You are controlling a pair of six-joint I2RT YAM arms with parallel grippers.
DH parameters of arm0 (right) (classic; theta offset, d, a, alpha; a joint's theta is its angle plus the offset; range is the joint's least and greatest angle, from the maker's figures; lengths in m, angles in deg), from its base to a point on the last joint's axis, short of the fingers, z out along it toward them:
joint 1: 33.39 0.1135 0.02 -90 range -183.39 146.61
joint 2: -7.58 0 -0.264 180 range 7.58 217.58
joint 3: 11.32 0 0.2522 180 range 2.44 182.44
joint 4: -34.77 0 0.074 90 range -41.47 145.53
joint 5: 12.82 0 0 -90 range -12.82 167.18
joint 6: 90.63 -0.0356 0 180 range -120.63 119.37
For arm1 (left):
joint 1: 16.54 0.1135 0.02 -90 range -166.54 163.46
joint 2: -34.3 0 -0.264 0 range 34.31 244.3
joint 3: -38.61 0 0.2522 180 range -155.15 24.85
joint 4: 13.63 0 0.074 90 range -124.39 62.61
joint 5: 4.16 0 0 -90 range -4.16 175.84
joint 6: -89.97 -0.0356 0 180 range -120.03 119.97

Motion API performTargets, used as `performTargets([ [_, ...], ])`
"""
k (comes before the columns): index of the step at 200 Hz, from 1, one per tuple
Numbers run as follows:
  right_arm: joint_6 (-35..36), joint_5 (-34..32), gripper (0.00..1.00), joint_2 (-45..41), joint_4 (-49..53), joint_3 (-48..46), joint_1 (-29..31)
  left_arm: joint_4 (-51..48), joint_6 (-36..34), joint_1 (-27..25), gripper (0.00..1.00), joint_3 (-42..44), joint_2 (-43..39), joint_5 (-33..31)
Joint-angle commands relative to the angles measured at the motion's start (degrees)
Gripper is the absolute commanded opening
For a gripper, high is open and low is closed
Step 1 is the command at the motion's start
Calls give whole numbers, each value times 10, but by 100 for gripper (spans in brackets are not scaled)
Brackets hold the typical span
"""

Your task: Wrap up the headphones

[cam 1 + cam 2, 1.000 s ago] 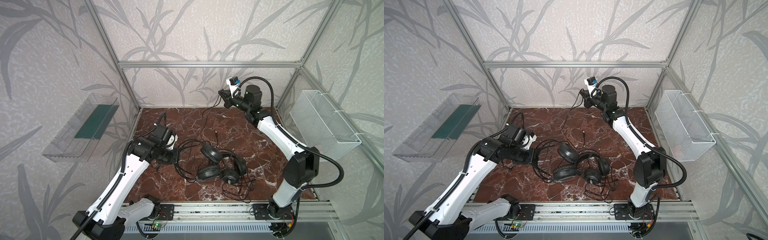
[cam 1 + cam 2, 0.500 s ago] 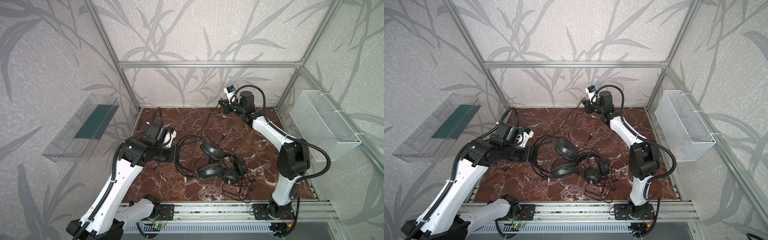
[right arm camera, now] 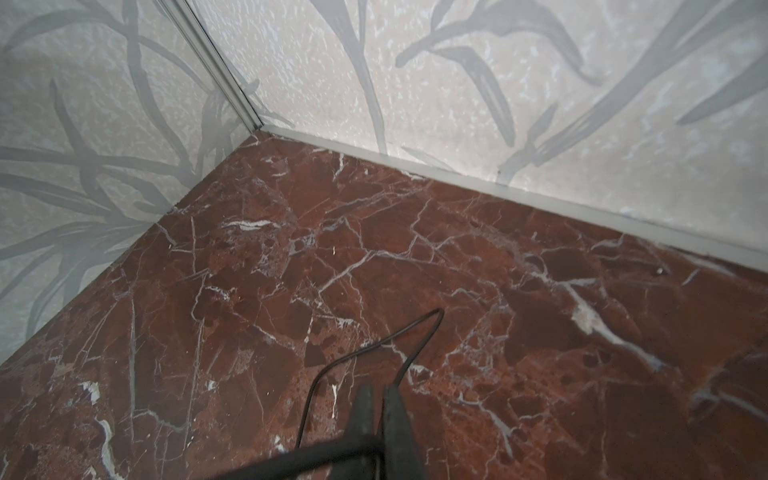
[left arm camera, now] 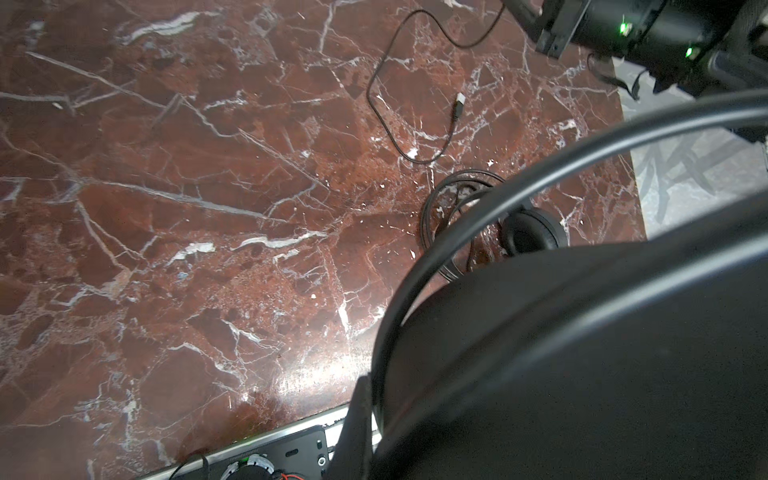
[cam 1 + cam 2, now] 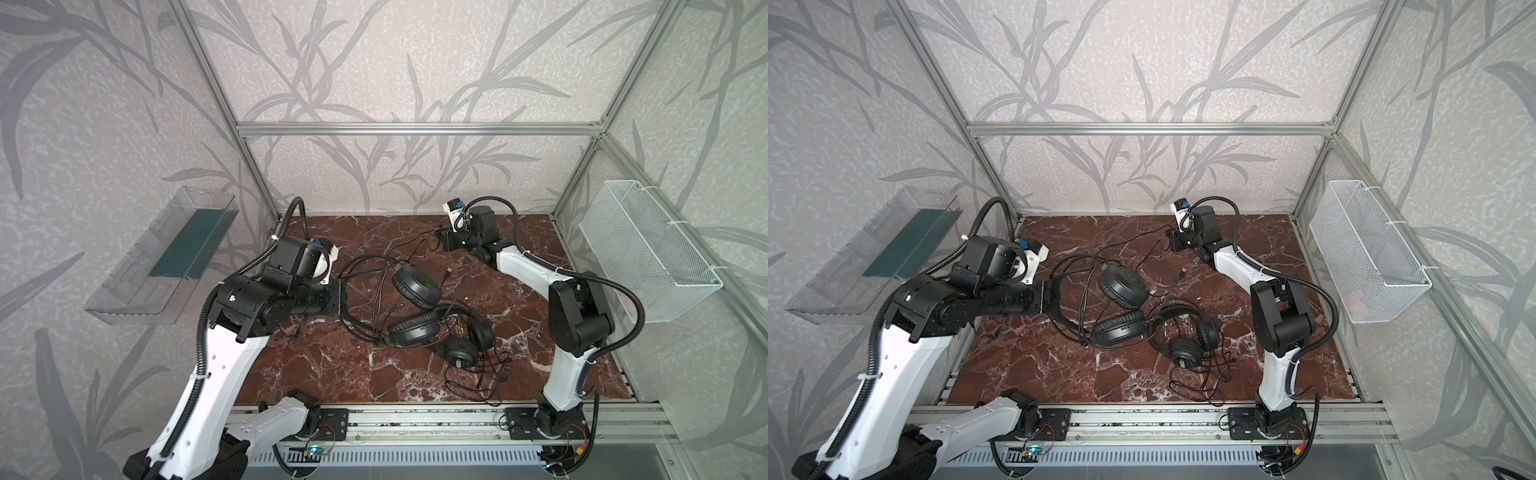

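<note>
1. Marble tabletop (image 5: 324, 374), both top views: headphones (image 5: 417, 286) lie tangled mid-table; left gripper (image 5: 338, 294) clamps one set, right gripper (image 5: 441, 237) is closed near the back wall. Clear bin (image 5: 137, 291) holds a green sheet (image 5: 191, 245); wire basket (image 5: 648, 257): contents unclear.
2. Left wrist: headband (image 4: 498, 193) arcs from the grip; lifting could drag the tangled second set.
3. Right wrist: closed fingers (image 3: 365, 411) pinch thin cable (image 3: 439, 312); it may slip free.
</note>
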Motion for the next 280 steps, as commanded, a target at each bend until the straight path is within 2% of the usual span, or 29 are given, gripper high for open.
performTargets([
  [1,5,-36,0,-37,-15,-46,44,22,31,15,0,-36,13,-23],
  [16,-2,-49,0,-53,-38,-90,62,37,52,47,0,-45,22,-18],
  [47,-22,-49,0,-76,-91,-154,86,103,123,142,0,-34,27,50],
  [72,-8,-56,0,-100,-108,-182,130,157,184,161,0,-23,40,60],
  [108,25,-98,0,-153,-110,-220,210,195,228,184,0,-11,69,30],
  [152,80,-149,0,-169,-48,-212,312,240,281,205,0,25,103,29],
  [175,111,-215,0,-200,-27,-220,347,222,253,206,0,31,117,-1],
  [192,123,-253,0,-234,-10,-229,352,208,225,209,0,48,122,-6],
  [219,147,-253,0,-270,28,-228,357,197,184,212,0,85,122,-40],
  [253,200,-244,0,-267,95,-200,421,201,159,212,0,122,139,-57],
  [280,258,-305,0,-252,130,-165,483,200,133,209,0,141,163,-64],
])
